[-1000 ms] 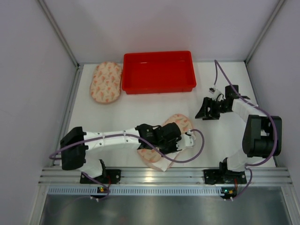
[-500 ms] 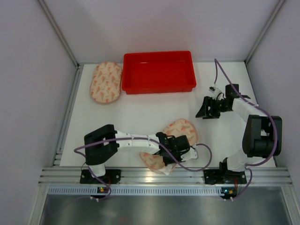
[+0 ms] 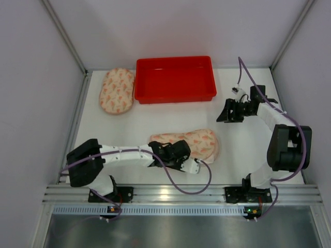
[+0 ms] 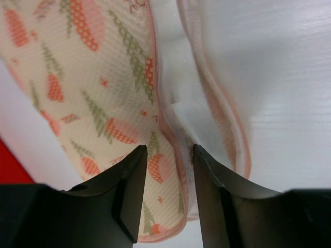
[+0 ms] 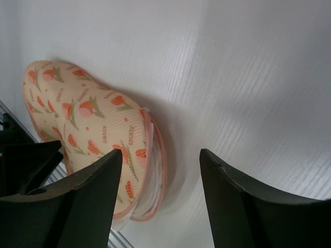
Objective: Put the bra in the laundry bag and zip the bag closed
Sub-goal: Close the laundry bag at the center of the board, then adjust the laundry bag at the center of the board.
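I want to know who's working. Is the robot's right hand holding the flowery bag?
No, the right gripper hangs over bare table, apart from the flowery bag, which lies by the left gripper.

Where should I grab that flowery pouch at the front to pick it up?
On the flowery pouch, probably the pink-trimmed rim, from the near side: a thin edge standing off the bulging body, easy to pinch. The left gripper lines up there.

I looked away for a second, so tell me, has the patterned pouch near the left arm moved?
Yes. The patterned pouch has pulled back from the near rail, which it nearly reached, and now lies stretched sideways.
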You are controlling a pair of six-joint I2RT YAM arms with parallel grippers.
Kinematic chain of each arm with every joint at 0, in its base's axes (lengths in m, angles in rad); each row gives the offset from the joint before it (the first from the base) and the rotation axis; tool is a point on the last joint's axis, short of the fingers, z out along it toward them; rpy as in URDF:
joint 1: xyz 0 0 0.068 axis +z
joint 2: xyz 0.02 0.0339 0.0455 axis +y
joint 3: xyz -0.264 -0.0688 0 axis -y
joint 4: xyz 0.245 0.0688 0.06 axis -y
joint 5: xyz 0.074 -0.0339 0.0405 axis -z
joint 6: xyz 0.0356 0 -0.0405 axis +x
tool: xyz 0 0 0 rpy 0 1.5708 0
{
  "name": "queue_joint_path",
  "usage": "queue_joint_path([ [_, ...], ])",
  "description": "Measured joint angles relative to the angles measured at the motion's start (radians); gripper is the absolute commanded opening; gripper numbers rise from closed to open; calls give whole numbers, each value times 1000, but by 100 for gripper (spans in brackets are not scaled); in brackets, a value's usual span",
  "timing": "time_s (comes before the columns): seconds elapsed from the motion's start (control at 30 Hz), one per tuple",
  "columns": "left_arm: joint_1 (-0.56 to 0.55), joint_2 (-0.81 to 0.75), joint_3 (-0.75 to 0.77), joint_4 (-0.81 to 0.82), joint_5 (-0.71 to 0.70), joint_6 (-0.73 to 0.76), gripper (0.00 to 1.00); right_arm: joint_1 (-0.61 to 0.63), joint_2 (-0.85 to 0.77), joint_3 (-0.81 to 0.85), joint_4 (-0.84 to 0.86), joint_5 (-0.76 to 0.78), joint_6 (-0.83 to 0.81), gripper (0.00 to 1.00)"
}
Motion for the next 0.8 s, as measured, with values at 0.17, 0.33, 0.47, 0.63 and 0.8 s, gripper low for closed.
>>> queue_joint_path([
  [0.17, 30, -183, 4, -41, 12, 43, 47, 14, 19, 46, 47, 4, 34, 62],
  [0.33, 29, -344, 35, -178, 100, 24, 26, 88, 74, 121, 140, 26, 82, 61],
  [0.47, 29, -384, 13, -299, 156, 21, 15, 185, 153, 185, 188, 58, 95, 52],
  [0.63, 33, -383, -90, -401, 219, -5, 8, 302, 255, 225, 222, 106, 90, 44],
  [0.8, 34, -322, -140, -428, 236, -25, 5, 372, 300, 225, 227, 136, 82, 30],
])
